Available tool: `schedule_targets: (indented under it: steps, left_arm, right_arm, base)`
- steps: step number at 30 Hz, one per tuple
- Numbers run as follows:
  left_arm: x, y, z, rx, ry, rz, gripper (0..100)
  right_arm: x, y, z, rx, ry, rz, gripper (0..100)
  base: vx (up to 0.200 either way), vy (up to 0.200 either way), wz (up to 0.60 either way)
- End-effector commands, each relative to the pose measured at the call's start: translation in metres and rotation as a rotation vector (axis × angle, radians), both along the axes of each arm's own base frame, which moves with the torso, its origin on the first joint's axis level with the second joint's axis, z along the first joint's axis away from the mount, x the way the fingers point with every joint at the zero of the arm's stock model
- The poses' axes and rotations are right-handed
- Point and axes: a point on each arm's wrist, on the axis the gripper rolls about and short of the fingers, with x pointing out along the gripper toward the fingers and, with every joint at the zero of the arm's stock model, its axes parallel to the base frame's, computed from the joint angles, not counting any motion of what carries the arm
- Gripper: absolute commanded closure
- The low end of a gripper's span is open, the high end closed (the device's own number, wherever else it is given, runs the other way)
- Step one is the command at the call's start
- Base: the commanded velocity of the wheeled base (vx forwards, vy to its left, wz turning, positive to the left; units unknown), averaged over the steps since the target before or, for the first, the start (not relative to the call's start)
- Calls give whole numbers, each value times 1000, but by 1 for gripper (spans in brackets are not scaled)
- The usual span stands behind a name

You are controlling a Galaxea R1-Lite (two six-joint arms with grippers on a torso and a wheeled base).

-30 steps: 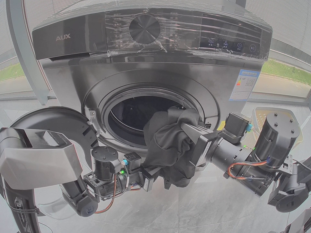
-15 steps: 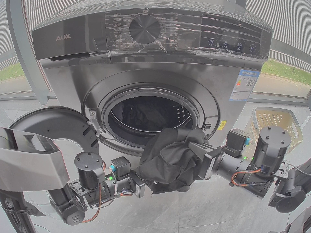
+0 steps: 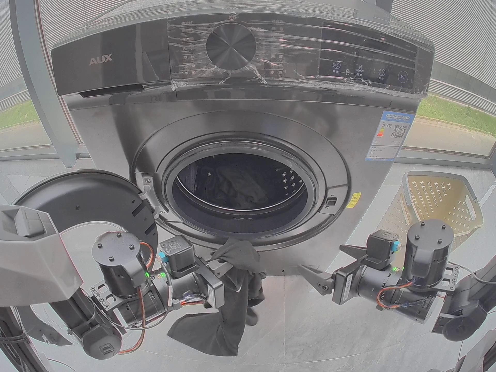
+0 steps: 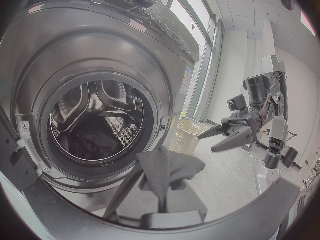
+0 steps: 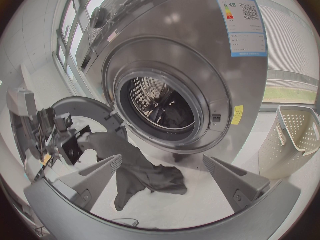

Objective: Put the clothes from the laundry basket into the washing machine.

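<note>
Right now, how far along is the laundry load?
Done: dark clothes lie in the washing machine drum. In hand: the left gripper is shut on a dark garment that hangs below the door opening, its tail on the floor; the right gripper is open and holds nothing. Left: lift that garment into the drum. The laundry basket hides its bottom, so more may remain.

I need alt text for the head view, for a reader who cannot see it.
The left claw holds a dark garment that hangs down to the floor, just below the open washer. The right claw is open and empty; more dark clothes lie in the drum, and a basket stands at the right.
</note>
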Motion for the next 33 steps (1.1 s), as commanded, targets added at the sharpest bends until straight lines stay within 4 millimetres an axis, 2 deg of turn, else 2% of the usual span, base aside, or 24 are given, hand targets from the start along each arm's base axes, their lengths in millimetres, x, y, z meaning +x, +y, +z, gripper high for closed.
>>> schedule_targets:
  steps: [1,4,15,20,33]
  left_arm:
    - [0,-1,5,-12,-17,-3,100]
    - [-1,-1,5,-12,-16,-7,100]
    - [-4,-2,3,-6,-7,-27,100]
    - [-3,-3,3,-8,-9,-29,100]
    - [-4,-5,3,-9,-8,-43,100]
  right_arm:
    - [-6,2,-7,-32,16,35,0]
    - [-9,9,-17,-63,33,98,0]
    - [0,27,-32,-98,9,138,0]
    - [3,33,-32,-91,0,143,0]
    - [33,56,-40,-80,-49,126,0]
  base:
    - [0,0,0]
    - [0,0,0]
    - [0,0,0]
    - [0,0,0]
    - [0,0,0]
